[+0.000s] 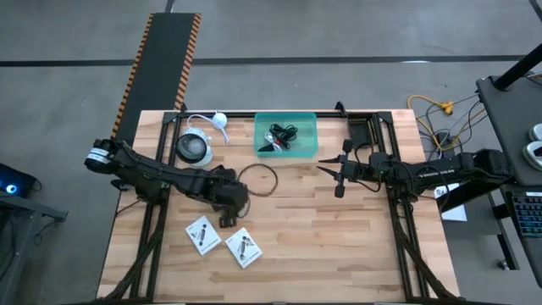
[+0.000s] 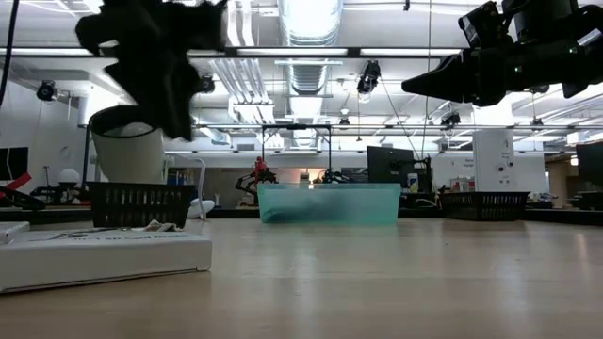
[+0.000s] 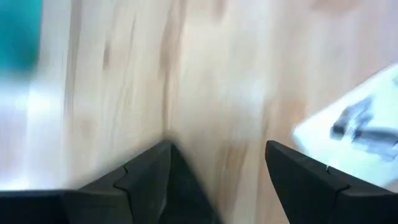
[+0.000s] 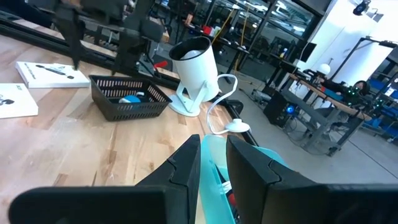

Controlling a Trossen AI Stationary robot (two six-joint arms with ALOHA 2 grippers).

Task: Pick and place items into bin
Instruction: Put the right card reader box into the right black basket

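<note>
The teal bin (image 1: 285, 134) stands at the table's far middle with black cables (image 1: 282, 135) inside. Two white printed packets (image 1: 202, 235) (image 1: 244, 246) lie flat on the table near its front left. A thin cable (image 1: 259, 180) on my left arm hangs in a loop above the table. My left gripper (image 1: 229, 216) hovers open well above the bare wood beside the packets, pointing steeply down. In the left wrist view (image 3: 217, 146) only tabletop shows between its fingers, and one packet (image 3: 357, 127) lies off to one side. My right gripper (image 1: 330, 174) hangs level right of the bin, its fingers (image 4: 186, 168) a narrow gap apart, holding nothing.
A white round device (image 1: 195, 148) with a cord (image 1: 212, 120) stands at the far left, next to a black mesh basket (image 4: 127, 99). Black frame rails (image 1: 364, 114) run along the table's far edge. Bare wood lies across the table's middle and near right.
</note>
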